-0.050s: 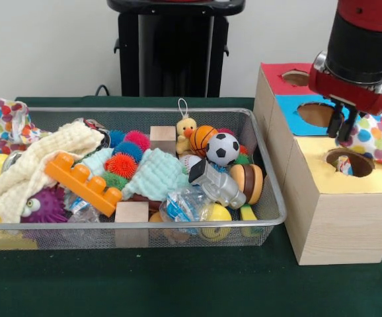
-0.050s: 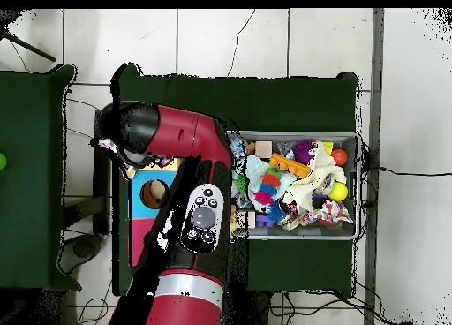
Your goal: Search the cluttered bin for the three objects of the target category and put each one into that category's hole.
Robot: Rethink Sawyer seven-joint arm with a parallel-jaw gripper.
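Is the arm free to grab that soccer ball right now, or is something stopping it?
Probably not yet. The gripper is over the yellow box's hole, shut on a polka-dot cloth. The soccer ball itself lies uncovered on top of the bin's clutter.

Red and black arm reaching down from above, claw (image 1: 343, 125) pointing downward, fingers close together

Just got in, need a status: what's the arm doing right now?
The gripper is over the wooden box, shut on a polka-dot cloth right by the yellow section's hole. The cloth looks ready to go in. The wire bin beside it is still full of toys, including a cream cloth and another dotted cloth.
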